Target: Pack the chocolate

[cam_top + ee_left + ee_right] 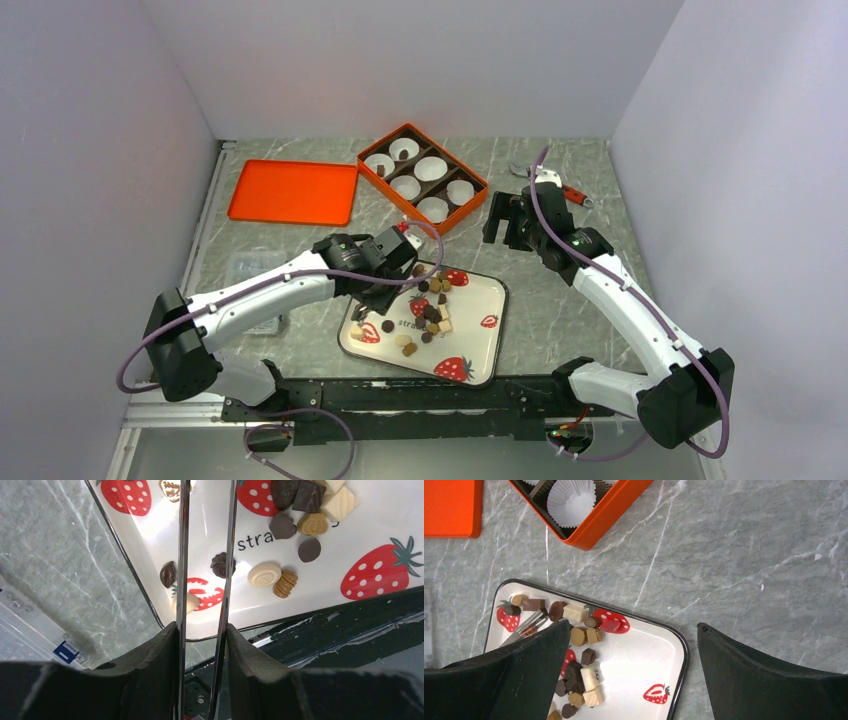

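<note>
From above, your left arm reaches forward and inward, its left gripper (398, 258) tipped down over the far left corner of the tray (482, 352); the chocolate (432, 312) lies scattered just right of and nearer than that gripper. Your right arm stretches up the right side, and the right gripper (505, 220) hangs over bare table (560, 300), beside the near right corner of the orange box (472, 208). The lid (293, 191) lies well off to the far left. In the left wrist view, the fingers (159, 652) are pressed onto thin metal tweezers (182, 555), whose two blades stand narrowly apart. A dark ruffled chocolate (220, 564) sits between the blades against the right one, possibly pinched, though you cannot tell. Black letters "stra" (252, 540) show right of the blades. The tray rim (131, 567) runs just left of them. In the right wrist view, the right gripper (633, 626) stands spread wide, holding nothing. The tray's corner sits between the fingers (524, 672), with chocolate (579, 636) by the left one and open marble ahead and to the right.
</note>
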`<state>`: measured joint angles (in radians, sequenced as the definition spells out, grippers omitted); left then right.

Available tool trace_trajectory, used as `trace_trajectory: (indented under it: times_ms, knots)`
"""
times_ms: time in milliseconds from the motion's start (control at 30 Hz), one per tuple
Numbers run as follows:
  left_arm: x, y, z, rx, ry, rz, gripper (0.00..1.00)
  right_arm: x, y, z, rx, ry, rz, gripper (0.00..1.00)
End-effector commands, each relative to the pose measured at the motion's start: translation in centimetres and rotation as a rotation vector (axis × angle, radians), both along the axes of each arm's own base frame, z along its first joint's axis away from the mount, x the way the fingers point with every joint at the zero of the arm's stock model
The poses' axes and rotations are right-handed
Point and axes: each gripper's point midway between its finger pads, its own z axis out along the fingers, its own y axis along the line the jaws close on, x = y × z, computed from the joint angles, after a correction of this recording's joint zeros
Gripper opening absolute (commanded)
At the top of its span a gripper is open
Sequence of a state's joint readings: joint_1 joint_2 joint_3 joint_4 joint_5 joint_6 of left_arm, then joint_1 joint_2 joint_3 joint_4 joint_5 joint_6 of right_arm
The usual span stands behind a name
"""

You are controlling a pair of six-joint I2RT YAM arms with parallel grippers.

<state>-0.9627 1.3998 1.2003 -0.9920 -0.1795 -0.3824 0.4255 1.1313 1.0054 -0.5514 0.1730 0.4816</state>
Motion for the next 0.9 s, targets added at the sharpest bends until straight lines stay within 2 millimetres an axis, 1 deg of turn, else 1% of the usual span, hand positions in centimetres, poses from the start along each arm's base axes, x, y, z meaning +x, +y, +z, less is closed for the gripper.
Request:
trace_trajectory:
  times_ms: [0, 100, 333, 433, 567, 700, 867]
  knots:
    - [-0.2, -1.7, 2.3, -0.073, -0.031, -0.048, 0.42, 0.3, -0.2, 1.3, 0.010, -0.040, -0.013, 1.00]
    - [-0.2, -1.5, 2.8, -0.064, -0.046, -0.043, 0.42, 0.3, -0.3, 1.4, 0.009, -0.042, -0.013, 1.00]
    - [1.2, 0.0, 4.3, -0.018, -0.134, 0.030, 0.44, 0.4, -0.1, 1.4, 0.012, -0.042, -0.009, 1.00]
    - [1.2, -0.1, 4.0, -0.013, -0.129, 0.022, 0.44, 0.4, -0.2, 1.3, 0.010, -0.042, -0.009, 1.00]
    - [1.1, -0.7, 3.0, -0.011, -0.101, 0.003, 0.43, 0.4, -0.2, 1.3, 0.007, -0.041, -0.011, 1.00]
    - [0.9, -1.3, 2.8, -0.027, -0.086, -0.024, 0.43, 0.3, -0.4, 1.2, 0.003, -0.040, -0.015, 1.00]
    - [0.9, -1.4, 2.1, -0.010, -0.073, -0.033, 0.43, 0.2, -0.4, 1.1, 0.003, -0.036, -0.016, 1.00]
